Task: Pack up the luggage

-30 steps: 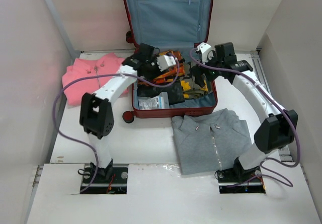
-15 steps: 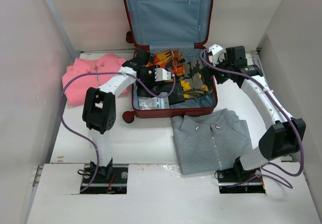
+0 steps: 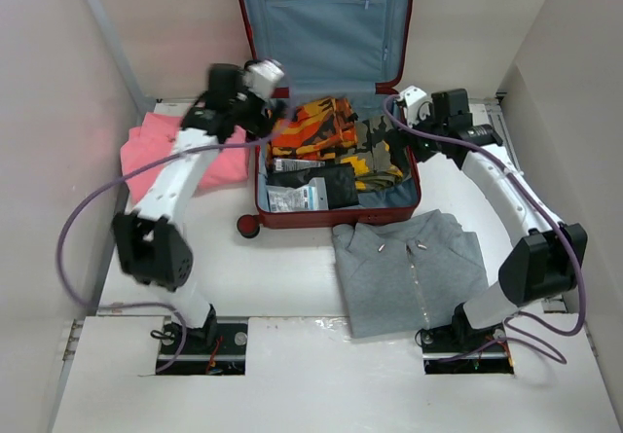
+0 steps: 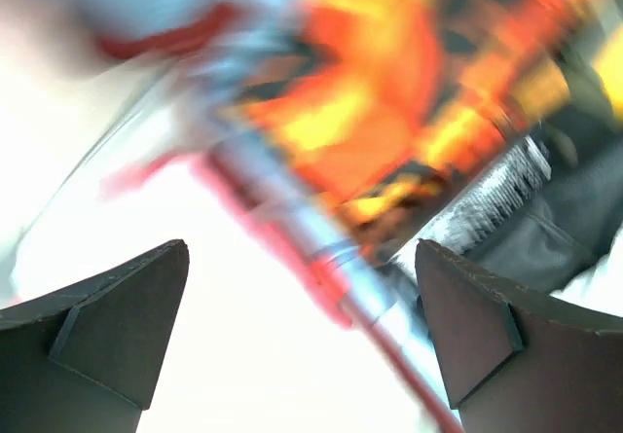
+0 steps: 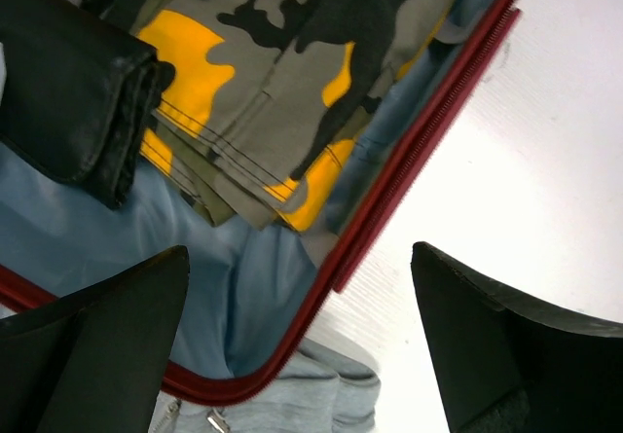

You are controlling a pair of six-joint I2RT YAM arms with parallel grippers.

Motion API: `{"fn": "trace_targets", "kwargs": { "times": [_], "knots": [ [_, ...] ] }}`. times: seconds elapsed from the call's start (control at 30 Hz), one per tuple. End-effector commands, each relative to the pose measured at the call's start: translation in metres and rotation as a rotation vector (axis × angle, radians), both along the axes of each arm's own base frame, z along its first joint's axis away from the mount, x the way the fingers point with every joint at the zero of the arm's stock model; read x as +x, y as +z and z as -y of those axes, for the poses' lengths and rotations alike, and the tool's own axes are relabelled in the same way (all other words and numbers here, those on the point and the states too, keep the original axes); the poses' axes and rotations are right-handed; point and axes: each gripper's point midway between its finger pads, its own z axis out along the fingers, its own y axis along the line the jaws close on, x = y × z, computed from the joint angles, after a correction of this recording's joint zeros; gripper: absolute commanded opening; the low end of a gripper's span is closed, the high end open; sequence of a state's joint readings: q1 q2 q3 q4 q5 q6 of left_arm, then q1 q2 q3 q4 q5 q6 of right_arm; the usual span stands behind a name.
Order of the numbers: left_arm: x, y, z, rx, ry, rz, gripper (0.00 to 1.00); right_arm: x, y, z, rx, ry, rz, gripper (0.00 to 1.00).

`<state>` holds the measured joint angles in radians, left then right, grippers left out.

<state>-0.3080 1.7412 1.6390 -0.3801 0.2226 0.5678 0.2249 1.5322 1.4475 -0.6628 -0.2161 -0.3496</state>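
Observation:
The luggage [image 3: 331, 221] is a dark-red suitcase lying open, its blue-lined lid up against the back wall. Inside lie an orange camouflage garment [image 3: 316, 126], a yellow-and-olive camouflage garment [image 3: 375, 156], a black pouch [image 3: 336, 185] and a clear packet [image 3: 292, 198]. My left gripper [image 3: 261, 120] hovers over the case's left rim, open and empty [image 4: 302, 253]; its view is blurred. My right gripper [image 3: 417, 122] hangs over the right rim [image 5: 409, 161], open with nothing between its fingers [image 5: 300, 253].
A pink garment [image 3: 161, 146] lies on the table left of the case, partly under my left arm. A grey zip-up sweater [image 3: 414, 268] lies in front of the case at the right. Walls stand close on both sides.
My left gripper has opened and swung up and left out of the case, leaving the orange garment spread inside. The right gripper drew back to the right rim.

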Motion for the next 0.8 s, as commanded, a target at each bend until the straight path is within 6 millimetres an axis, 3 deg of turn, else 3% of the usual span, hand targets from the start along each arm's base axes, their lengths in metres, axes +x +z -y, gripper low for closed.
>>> {"fn": "trace_targets", "kwargs": {
  "times": [0.0, 0.03, 0.07, 0.1, 0.13, 0.2, 0.23, 0.27, 0.3, 0.4, 0.6, 0.77],
  "knots": [
    [-0.022, 0.075, -0.078, -0.334, 0.52, 0.024, 1.0, 0.015, 0.014, -0.033, 0.07, 0.055, 0.058, 1.0],
    [-0.033, 0.057, -0.109, -0.311, 0.629, -0.03, 1.0, 0.019, 0.009, -0.041, 0.074, 0.072, 0.045, 1.0],
    [-0.043, 0.042, -0.126, -0.283, 0.694, -0.058, 1.0, 0.02, 0.007, -0.047, 0.071, 0.084, 0.031, 1.0],
    [-0.054, 0.026, -0.15, -0.214, 0.792, -0.065, 1.0, 0.023, 0.016, -0.056, 0.082, 0.106, 0.042, 1.0],
    [-0.076, -0.006, -0.178, -0.107, 0.882, -0.107, 1.0, 0.022, 0.002, -0.067, 0.055, 0.136, 0.0, 1.0],
    [-0.101, -0.039, -0.203, -0.02, 0.956, -0.171, 1.0, 0.021, 0.002, -0.082, 0.041, 0.177, -0.014, 1.0],
    [-0.121, -0.071, -0.21, 0.017, 0.963, -0.25, 1.0, 0.022, 0.012, -0.096, 0.033, 0.206, 0.007, 1.0],
    [-0.135, -0.084, -0.229, 0.027, 1.005, -0.299, 1.0, 0.022, 0.012, -0.102, 0.03, 0.219, -0.003, 1.0],
    [-0.148, -0.098, -0.235, 0.042, 1.01, -0.351, 1.0, 0.02, 0.001, -0.107, 0.003, 0.237, -0.036, 1.0],
    [-0.186, -0.145, -0.254, 0.084, 1.055, -0.522, 1.0, 0.016, 0.0, -0.13, -0.016, 0.286, -0.044, 1.0],
    [-0.229, -0.174, -0.299, 0.118, 1.121, -0.625, 1.0, 0.002, -0.002, -0.149, -0.045, 0.325, -0.058, 1.0],
    [-0.241, -0.189, -0.28, 0.081, 0.995, -0.709, 1.0, -0.007, -0.002, -0.158, -0.046, 0.32, -0.063, 1.0]
  ]
}}
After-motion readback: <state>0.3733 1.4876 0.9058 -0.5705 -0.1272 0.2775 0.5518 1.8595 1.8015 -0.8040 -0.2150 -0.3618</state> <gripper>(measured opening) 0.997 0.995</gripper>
